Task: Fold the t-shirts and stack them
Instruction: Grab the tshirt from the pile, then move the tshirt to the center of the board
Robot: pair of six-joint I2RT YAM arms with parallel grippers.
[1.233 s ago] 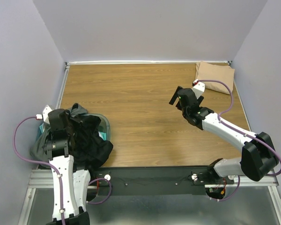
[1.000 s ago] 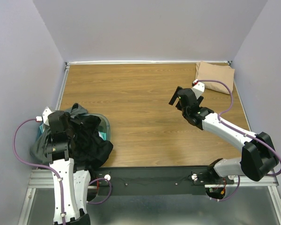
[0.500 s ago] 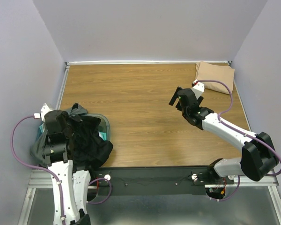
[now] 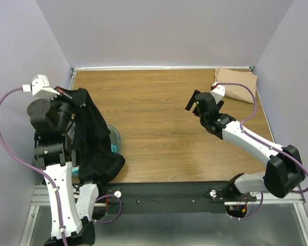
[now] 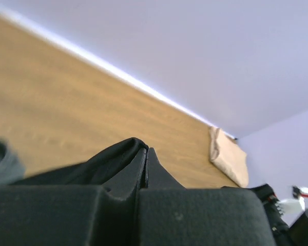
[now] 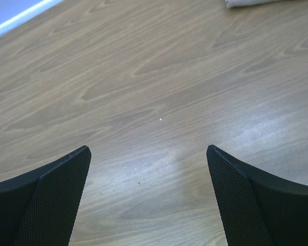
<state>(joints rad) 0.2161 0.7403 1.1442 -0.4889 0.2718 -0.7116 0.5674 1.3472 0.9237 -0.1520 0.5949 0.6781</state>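
Observation:
My left gripper (image 4: 77, 97) is raised at the table's left edge, shut on the top of a black t-shirt (image 4: 92, 138). The shirt hangs down in a long drape to the front edge. In the left wrist view the fingers (image 5: 154, 171) are pressed together, with a fold of the black t-shirt (image 5: 100, 161) bulging beside their tips. A folded tan t-shirt (image 4: 236, 83) (image 5: 228, 156) lies at the back right corner. My right gripper (image 4: 193, 105) (image 6: 149, 154) hovers open over bare wood right of centre, holding nothing.
A teal plastic tub (image 4: 114, 137) sits at the front left, mostly hidden behind the hanging shirt. Walls close the table (image 4: 159, 102) on the left, back and right. A black rail (image 4: 164, 192) runs along the front edge.
My left gripper shut on the black t-shirt in the tub and rose up and back, pulling the shirt into a hanging drape. The right arm barely shifted.

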